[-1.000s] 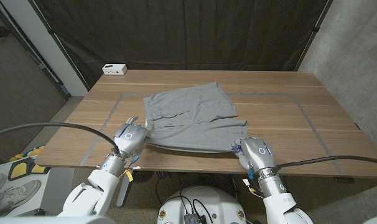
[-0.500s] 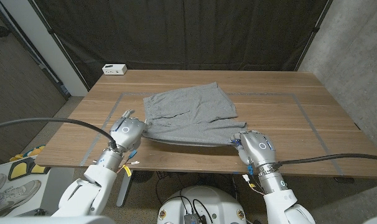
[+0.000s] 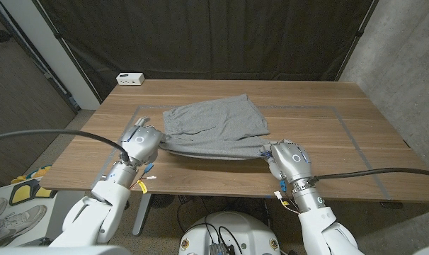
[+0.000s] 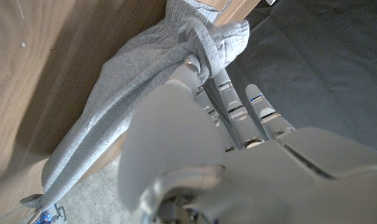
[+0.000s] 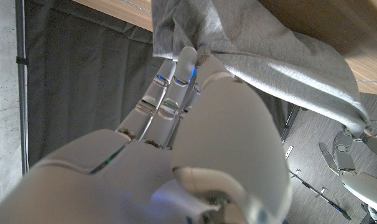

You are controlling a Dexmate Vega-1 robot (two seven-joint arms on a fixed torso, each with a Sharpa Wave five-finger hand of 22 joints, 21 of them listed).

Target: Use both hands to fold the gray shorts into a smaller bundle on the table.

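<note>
On desk (image 3: 356,106): gray shorts (image 3: 214,127), near side edge gripped by left robot hand (image 3: 140,142) and right robot hand (image 3: 289,159); fold under way; near leg to be carried over far leg.

Heathered light-gray cotton shorts (image 3: 214,131) on a warm brown wood-grain table (image 3: 313,106) — faint gray tape lines (image 3: 345,126) marking it. Glossy white-and-silver robot hands (image 3: 141,144) (image 3: 289,161), black curtain backdrop (image 3: 200,35), small white box (image 3: 130,78).

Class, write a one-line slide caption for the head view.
Both robot hands, left hand and right hand, grip the near edge of the gray shorts above the wooden table.
</note>
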